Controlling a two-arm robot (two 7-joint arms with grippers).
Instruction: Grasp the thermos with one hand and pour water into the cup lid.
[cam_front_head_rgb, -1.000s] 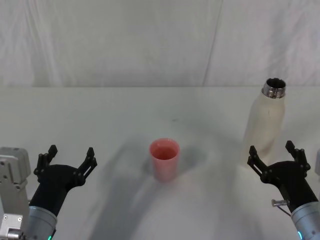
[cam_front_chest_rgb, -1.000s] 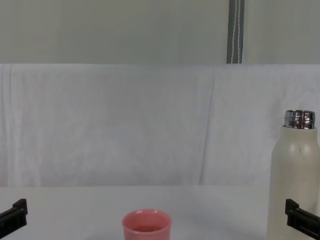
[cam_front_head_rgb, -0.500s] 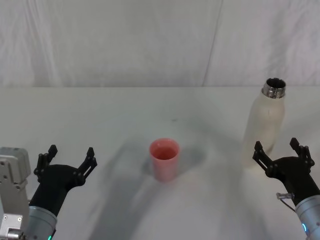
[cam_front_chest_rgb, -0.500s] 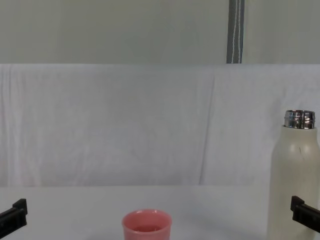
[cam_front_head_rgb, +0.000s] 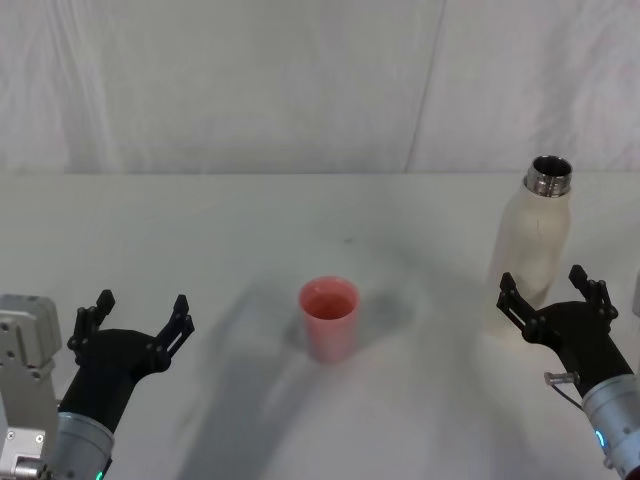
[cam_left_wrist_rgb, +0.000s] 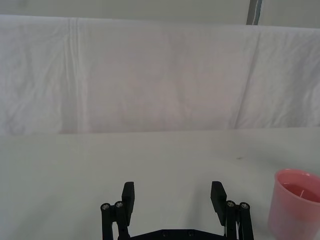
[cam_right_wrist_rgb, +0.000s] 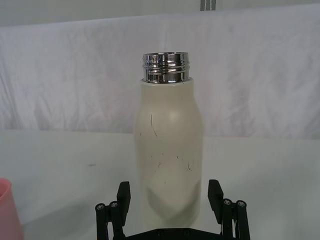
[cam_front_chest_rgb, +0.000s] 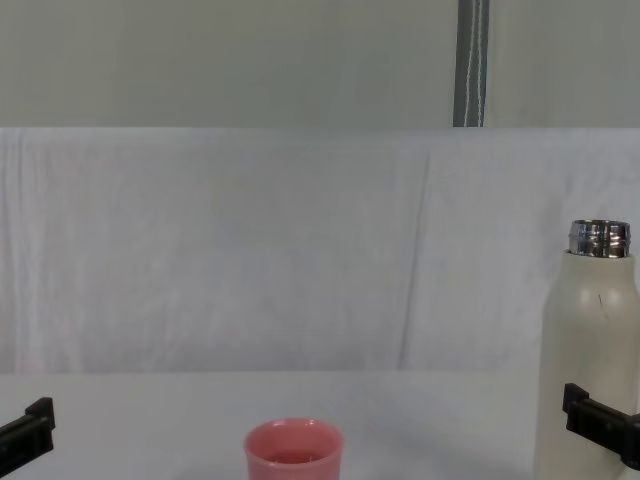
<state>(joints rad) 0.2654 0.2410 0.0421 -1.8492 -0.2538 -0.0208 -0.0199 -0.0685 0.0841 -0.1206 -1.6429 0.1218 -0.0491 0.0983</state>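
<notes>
Right wrist view: the thermos (cam_right_wrist_rgb: 170, 150) is being framed between the spread, released jaws of the right gripper (cam_right_wrist_rgb: 171, 198), presumably for a side grasp, while the left gripper (cam_front_head_rgb: 133, 322) is being held released, well apart from the cup lid (cam_front_head_rgb: 329, 319).

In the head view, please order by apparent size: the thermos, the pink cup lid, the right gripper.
1. thermos, clearly the largest.
2. right gripper, open.
3. cup lid, clearly smaller than the gripper.
</notes>
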